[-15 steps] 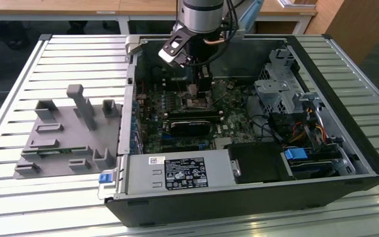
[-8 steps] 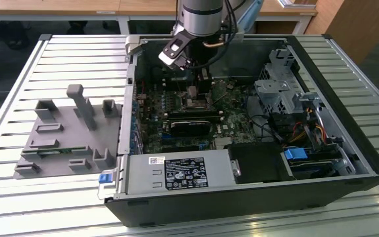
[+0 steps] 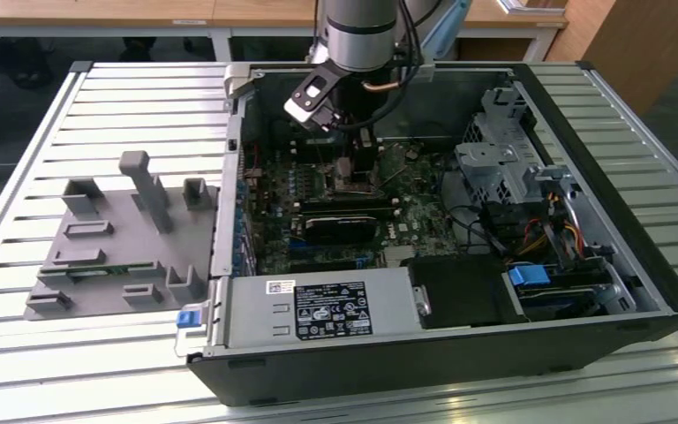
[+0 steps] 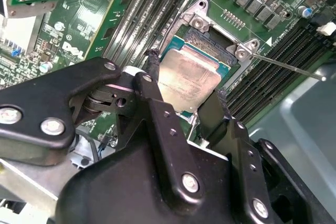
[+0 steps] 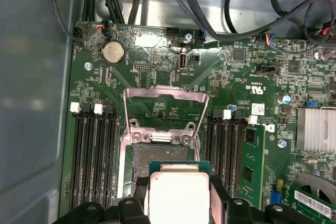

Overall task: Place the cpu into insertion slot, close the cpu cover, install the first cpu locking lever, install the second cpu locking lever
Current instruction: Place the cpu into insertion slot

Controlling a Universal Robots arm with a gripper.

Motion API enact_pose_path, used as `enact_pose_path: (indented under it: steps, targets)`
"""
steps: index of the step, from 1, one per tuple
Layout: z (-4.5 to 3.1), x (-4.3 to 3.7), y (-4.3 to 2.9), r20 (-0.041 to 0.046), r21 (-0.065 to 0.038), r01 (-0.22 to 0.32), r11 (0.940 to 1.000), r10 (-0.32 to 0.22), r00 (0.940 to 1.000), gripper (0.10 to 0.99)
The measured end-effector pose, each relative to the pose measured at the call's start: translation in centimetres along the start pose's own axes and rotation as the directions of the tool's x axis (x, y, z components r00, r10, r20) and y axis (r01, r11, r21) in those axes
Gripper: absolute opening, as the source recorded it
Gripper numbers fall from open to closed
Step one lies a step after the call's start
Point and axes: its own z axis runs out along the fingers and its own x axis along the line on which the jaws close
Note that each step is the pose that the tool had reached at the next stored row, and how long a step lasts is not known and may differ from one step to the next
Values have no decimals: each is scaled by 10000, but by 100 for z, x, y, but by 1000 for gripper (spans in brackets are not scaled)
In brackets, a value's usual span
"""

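In both wrist views my gripper (image 4: pixel 185 86) (image 5: pixel 178 205) is shut on the cpu (image 4: pixel 190 74) (image 5: pixel 178 190), a square chip with a dull silver top, one black finger on each of two opposite edges. The chip hangs just over the insertion slot (image 5: pixel 157 157) on the green motherboard, partly covering it. I cannot tell if it touches the slot. The cpu cover (image 5: pixel 165 94), a silvery frame, is swung open at the slot's far side. A thin metal locking lever (image 4: pixel 286 66) sticks out sideways from the socket. In the exterior view the gripper (image 3: pixel 357 166) reaches down into the open computer case (image 3: pixel 621 265).
Black memory slots (image 5: pixel 92 156) flank the socket, with a fitted memory stick (image 5: pixel 251 156). The case wall (image 5: pixel 31 103), cables (image 5: pixel 184 3), a drive cage (image 3: pixel 504 163) and the power supply (image 3: pixel 315 309) are close around. A grey fixture (image 3: pixel 116 238) lies on the slatted table.
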Motion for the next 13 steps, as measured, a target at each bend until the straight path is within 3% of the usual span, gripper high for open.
enact_pose_path:
  steps: [13]
  targets:
    - [145, 60, -2, 0, 28, 0, 10000, 0, 10000, 541]
